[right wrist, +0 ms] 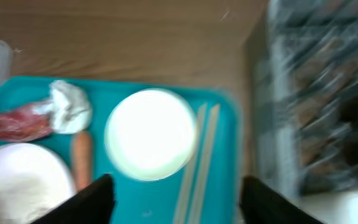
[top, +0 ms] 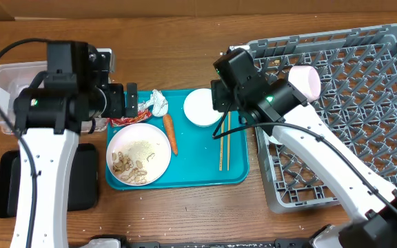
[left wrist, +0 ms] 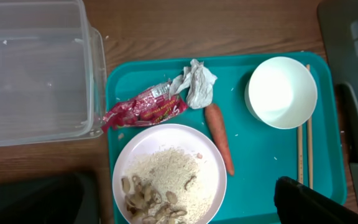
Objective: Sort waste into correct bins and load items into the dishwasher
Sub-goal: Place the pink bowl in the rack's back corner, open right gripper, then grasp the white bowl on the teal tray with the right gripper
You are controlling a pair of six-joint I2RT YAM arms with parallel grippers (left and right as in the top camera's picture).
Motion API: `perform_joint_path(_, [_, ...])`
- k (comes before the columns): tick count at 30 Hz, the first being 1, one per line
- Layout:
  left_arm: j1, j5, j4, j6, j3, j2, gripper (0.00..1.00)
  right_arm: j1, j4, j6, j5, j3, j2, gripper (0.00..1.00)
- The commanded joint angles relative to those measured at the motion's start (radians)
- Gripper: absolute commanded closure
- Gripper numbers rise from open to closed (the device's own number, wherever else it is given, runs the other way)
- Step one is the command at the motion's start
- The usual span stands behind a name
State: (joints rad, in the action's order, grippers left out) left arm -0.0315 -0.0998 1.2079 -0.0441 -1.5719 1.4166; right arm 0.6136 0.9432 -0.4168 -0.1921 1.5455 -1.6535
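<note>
A teal tray [top: 233, 176] holds a round plate [top: 138, 153] with peanut shells and rice crumbs [left wrist: 154, 199], a carrot [top: 170, 133], a crumpled tissue [top: 158, 102], a red wrapper [top: 133, 117] and a white bowl [top: 202, 107]. My left gripper [top: 124, 102] is open and empty above the wrapper, at the tray's left edge. My right gripper [right wrist: 176, 199] is open and empty above the tray, just by the bowl [right wrist: 151, 134]. The grey dish rack [top: 350, 103] stands at the right with a pale-pink dish [top: 306, 80] in it.
The clear tub [top: 5, 89] stands at the far left, and the black tray [top: 81, 179] lies in front of it, partly under my left arm. Two wooden chopsticks [top: 224, 141] lie on the teal tray's right side, next to the rack wall.
</note>
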Motion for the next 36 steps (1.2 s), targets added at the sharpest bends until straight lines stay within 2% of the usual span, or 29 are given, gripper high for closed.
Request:
perform_joint_path(1, [0.006, 0.006, 0.0, 0.022, -0.016, 0.039, 0.0, -0.026, -0.006, -0.207, 0.182, -0.043, -0.074, 0.42])
perform_joint_path(7, [0.004, 0.006, -0.001, 0.022, -0.016, 0.113, 0.0, -0.034, -0.036, -0.288, 0.195, -0.053, -0.196, 0.47])
perform_joint_path(10, [0.005, 0.006, -0.001, 0.022, -0.016, 0.152, 0.0, -0.042, -0.053, -0.387, 0.172, -0.053, -0.259, 0.35])
perform_joint_path(12, [0.005, 0.006, -0.001, 0.022, -0.016, 0.171, 0.0, -0.049, -0.071, -0.396, 0.171, -0.053, -0.286, 0.37])
perform_joint_path(13, [0.005, 0.006, -0.001, 0.022, -0.016, 0.185, 0.0, -0.056, -0.079, -0.396, 0.173, -0.053, -0.303, 0.38])
perform_joint_path(17, [0.005, 0.006, -0.001, 0.022, -0.016, 0.231, 0.0, -0.081, -0.098, -0.397, 0.196, -0.053, -0.338, 0.56])
perform_joint_path(20, [0.005, 0.006, -0.001, 0.022, -0.016, 0.265, 0.0, -0.092, -0.101, -0.4, 0.206, -0.053, -0.357, 0.59])
perform_joint_path(22, [0.005, 0.006, -0.006, 0.022, -0.016, 0.288, 0.0, -0.093, -0.102, -0.412, 0.205, -0.053, -0.366, 0.65])
perform_joint_path(27, [0.005, 0.006, -0.007, 0.022, -0.016, 0.332, 0.0, -0.098, -0.117, -0.426, 0.202, -0.053, -0.373, 0.67])
perform_joint_path(30, [0.005, 0.006, -0.008, 0.022, -0.016, 0.352, 0.0, -0.095, -0.129, -0.425, 0.202, -0.053, -0.373, 0.85])
perform_joint_path(31, [0.005, 0.006, -0.008, 0.022, -0.016, 0.361, 0.0, -0.093, -0.127, -0.424, 0.202, -0.053, -0.373, 0.94])
perform_joint_path(36, [0.005, 0.006, -0.008, 0.022, -0.016, 0.391, 0.0, -0.093, -0.097, -0.358, 0.208, -0.032, -0.347, 0.96])
